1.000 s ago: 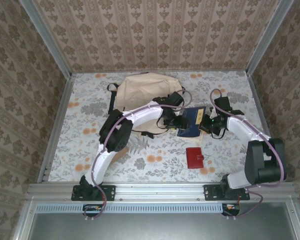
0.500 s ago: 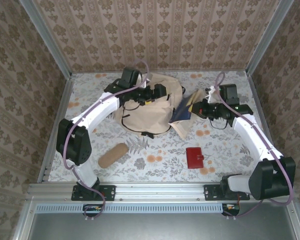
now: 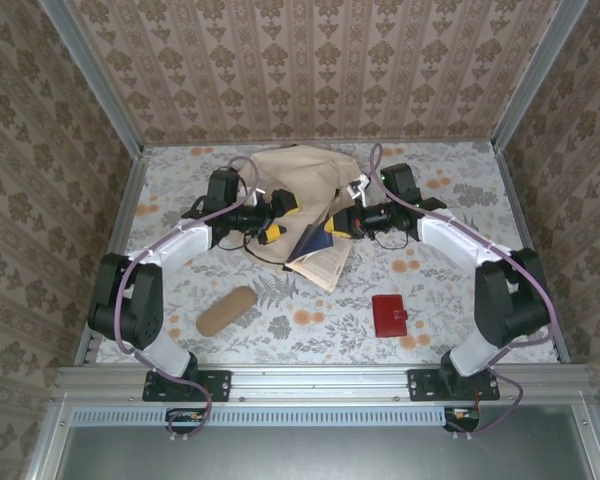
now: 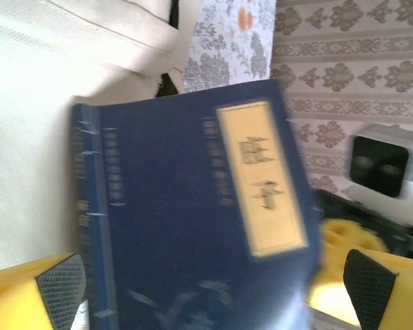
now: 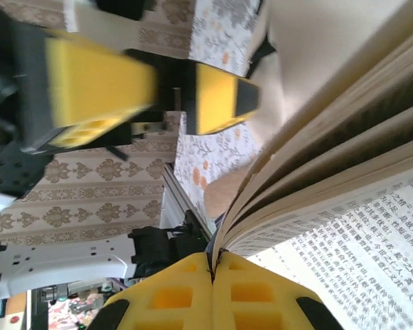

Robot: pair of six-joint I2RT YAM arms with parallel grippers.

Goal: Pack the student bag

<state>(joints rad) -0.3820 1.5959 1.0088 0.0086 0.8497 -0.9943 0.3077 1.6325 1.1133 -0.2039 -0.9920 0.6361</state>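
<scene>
Beige student bag [image 3: 300, 175]: my right gripper [image 5: 212, 260] clamps the book [image 3: 322, 258] beside it, left gripper [image 3: 277, 218] gapes empty; pouch [image 3: 226, 310], wallet [image 3: 389, 315] (2 near items) unpacked.

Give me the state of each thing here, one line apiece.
left gripper, open.
right gripper, shut on the book's pages.
blue book, hanging open, pages fanned.
student bag, slumped on the table, opening not discernible.
red wallet, closed, lying flat.
pencil pouch, lying on its side.
</scene>
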